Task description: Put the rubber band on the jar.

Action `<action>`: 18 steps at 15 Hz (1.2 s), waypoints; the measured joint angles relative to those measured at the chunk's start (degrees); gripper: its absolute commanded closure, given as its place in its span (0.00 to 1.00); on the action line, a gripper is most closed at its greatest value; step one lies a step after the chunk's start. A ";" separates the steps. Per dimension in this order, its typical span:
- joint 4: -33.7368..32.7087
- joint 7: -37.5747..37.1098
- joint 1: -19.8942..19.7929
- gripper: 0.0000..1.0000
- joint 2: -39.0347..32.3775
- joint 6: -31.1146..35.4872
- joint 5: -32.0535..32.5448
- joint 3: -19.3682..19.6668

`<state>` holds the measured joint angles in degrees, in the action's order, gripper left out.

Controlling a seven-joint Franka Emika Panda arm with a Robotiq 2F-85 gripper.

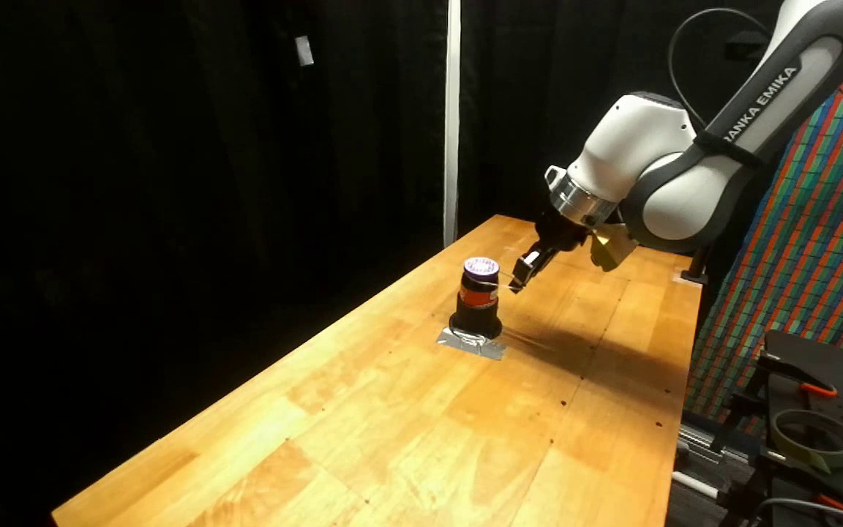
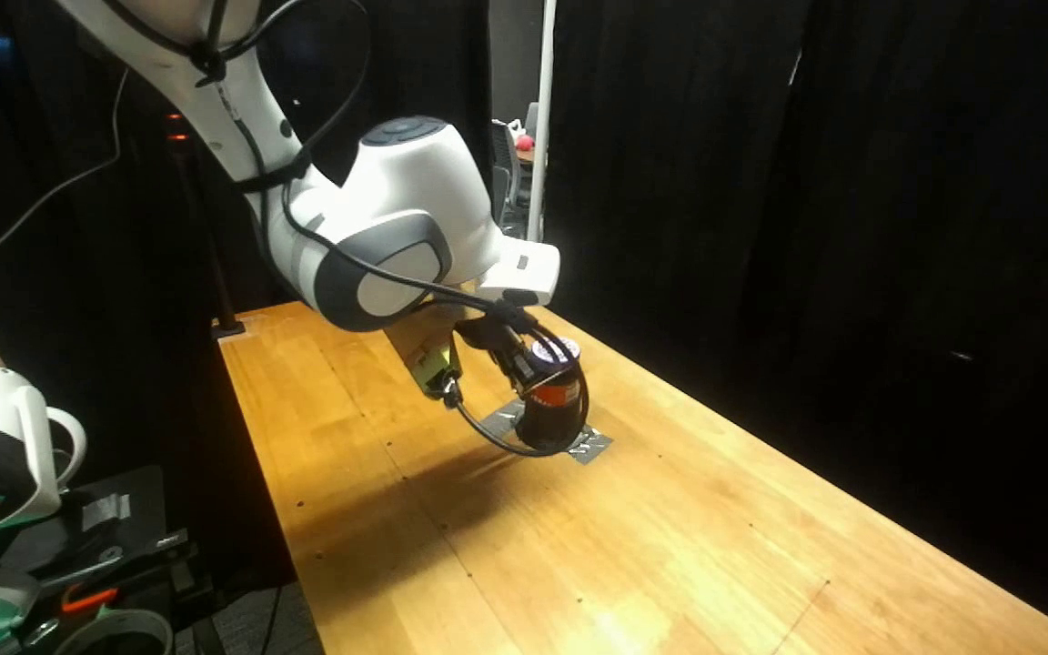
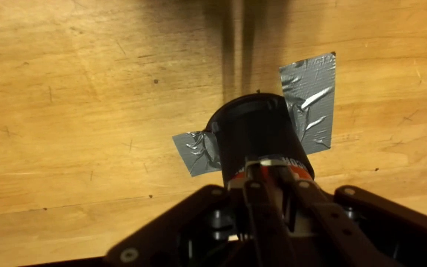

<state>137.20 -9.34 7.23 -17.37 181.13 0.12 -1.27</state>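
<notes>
Up near twelve o'clock on one honey-coloured wooden tabletop (image 1: 363,439) in an exterior view, a single short cylindrical jar (image 1: 478,297) stands upright: white-topped purple lid (image 1: 481,266), orange-red label, flared black base (image 1: 478,322). At its three o'clock hangs one black two-fingered gripper (image 1: 516,285) on one white arm (image 1: 615,150), and look, one thin pale rubber band (image 1: 502,285) spans the gap from gripper tips to jar, lying across the near side close to the lid! Its far side is hidden. The two fingers (image 3: 254,176) stand narrow, close together; whether they pinch the band or carry it, I cannot tell. Wrist view: two crinkled patches of silver tape (image 3: 319,81), one at two o'clock of the black base, one at nine. Away at four o'clock from the jar, one ring-shaped tape roll (image 1: 842,454) on a black side stand (image 1: 817,355).
</notes>
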 measured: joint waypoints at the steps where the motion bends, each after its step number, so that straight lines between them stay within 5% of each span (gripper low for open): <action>1: 1.74 -0.62 0.25 0.85 0.02 3.97 -0.02 0.34; 10: 12.12 -6.92 -2.54 0.86 -1.67 33.85 -3.86 -5.20; 18: 13.29 -11.43 -4.61 0.88 -6.77 47.01 -3.53 -6.49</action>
<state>150.48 -20.77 2.62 -24.13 228.14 -3.42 -7.76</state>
